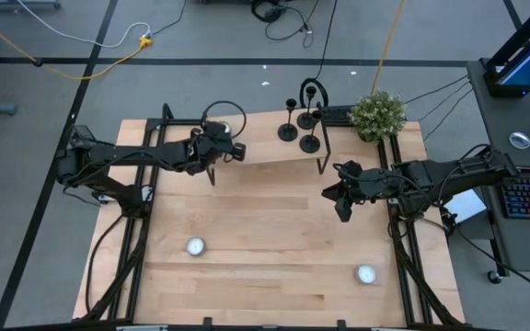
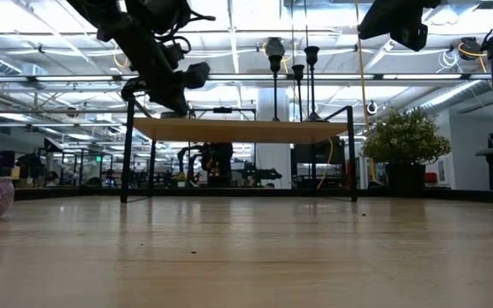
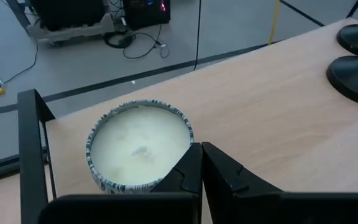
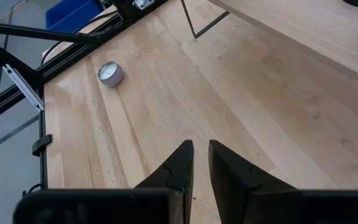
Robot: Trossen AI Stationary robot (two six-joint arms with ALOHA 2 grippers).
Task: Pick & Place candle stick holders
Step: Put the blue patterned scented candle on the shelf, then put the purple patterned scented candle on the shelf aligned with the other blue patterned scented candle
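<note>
High view: three black candle stick holders (image 1: 299, 121) are seen standing close together on the raised wooden shelf (image 1: 265, 147), near its far right end. A small green plant (image 1: 377, 113) is just beside them, off the shelf end. The left gripper (image 1: 237, 151) is held over the left part of the shelf, well apart from the holders. The right gripper (image 1: 342, 210) is held over the table (image 1: 265, 276), in front of the shelf's right end. Two small candles (image 1: 195, 245) are lying on the table in front.

Low view: the holders (image 2: 295, 73) are seen upright on the shelf top, each long stem pointing straight up. Both arms are hung above.

Left wrist view: the left fingers (image 3: 188, 174) are pressed together, with nothing between them. A white candle in a patterned cup (image 3: 140, 149) is touching or just past the tips. Two holder bases (image 3: 356, 74) are seen far along the shelf.

Right wrist view: the right fingers (image 4: 179, 165) are nearly together, with a thin gap, and nothing is held. The table, one small candle (image 4: 110, 74) and part of the shelf with holder bases are in front.

Key relation: the holders are thought to be nearer the right gripper, up and behind it. Fingers would have to be spread and brought to a stem from the side.
</note>
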